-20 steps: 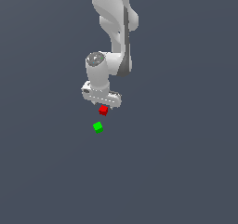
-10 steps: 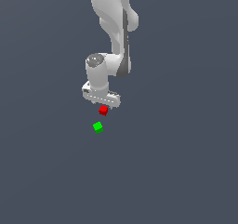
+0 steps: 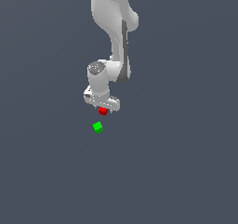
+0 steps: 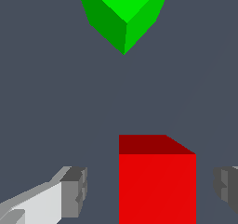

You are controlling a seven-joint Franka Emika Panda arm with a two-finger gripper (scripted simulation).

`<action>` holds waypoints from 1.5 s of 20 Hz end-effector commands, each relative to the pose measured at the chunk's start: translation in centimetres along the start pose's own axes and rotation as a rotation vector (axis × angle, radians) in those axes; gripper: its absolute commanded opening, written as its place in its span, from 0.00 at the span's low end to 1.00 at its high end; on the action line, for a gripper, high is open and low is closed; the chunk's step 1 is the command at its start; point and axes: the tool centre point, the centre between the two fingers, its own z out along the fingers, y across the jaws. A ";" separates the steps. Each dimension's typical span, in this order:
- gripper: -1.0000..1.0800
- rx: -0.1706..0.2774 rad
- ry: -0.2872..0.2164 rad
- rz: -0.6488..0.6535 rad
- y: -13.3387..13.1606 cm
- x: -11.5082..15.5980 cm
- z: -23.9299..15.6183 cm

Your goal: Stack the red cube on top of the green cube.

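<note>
Directly beneath the gripper (image 3: 103, 108), the red cube (image 3: 103, 111) is seen in the exterior view, its upper part tucked under the white hand. On the wrist view the red cube (image 4: 157, 183) is located between the two fingertips (image 4: 74, 190), with a clear gap of grey floor on each side, so the fingers are spread apart and nothing is pinched. The green cube (image 3: 98, 127) is set apart from the red cube, lower in the exterior view and slightly toward the exterior view's left; no contact between the two cubes is shown. The green cube (image 4: 123, 14) is turned corner-on to the wrist camera. Both cubes are surrounded by the plain dark grey floor (image 3: 186, 162). The white arm (image 3: 114, 28) is extended downward from the top of the exterior view.
</note>
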 end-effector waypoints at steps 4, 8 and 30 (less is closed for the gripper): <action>0.96 0.000 0.001 0.000 0.0 0.0 1.4; 0.00 0.000 0.001 0.000 0.0 0.0 1.5; 0.00 0.001 0.001 0.001 0.0 -0.1 -2.9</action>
